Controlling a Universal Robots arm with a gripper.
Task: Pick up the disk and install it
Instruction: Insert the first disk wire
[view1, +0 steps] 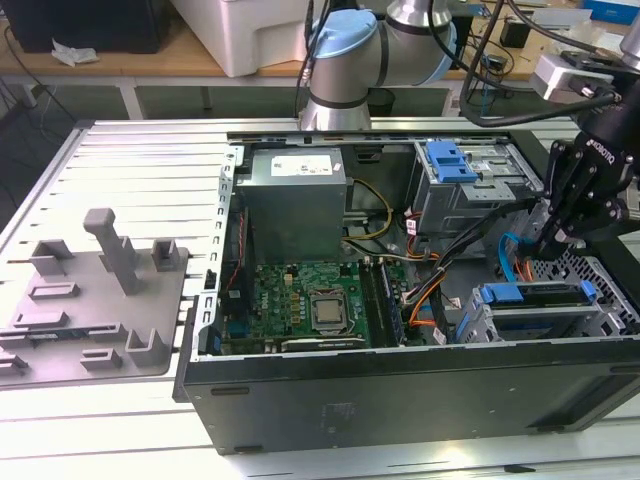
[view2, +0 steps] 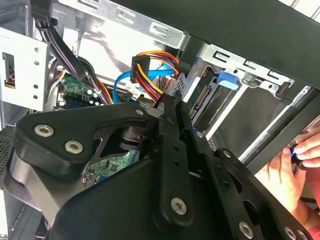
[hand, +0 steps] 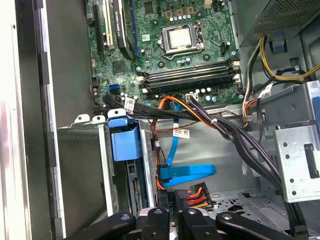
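The disk stands on edge in the drive cage at the case's front corner, on the exterior view's right, its blue carrier frame showing along the top edge. My black gripper hangs just behind and above that cage, among the blue and orange cables. In both wrist views the two fingers nearly meet at the tips, not fully shut, most likely with something thin between them. A cable plug with orange, red and black wires sits right at the fingertips. The small blue latch tab stands on the cage beside them.
The open tower case lies on a slatted table. Inside are the motherboard, the grey power-supply box and an upper bay with a blue tab. A person's hand rests outside the case wall. A grey fixture stands on the exterior view's left.
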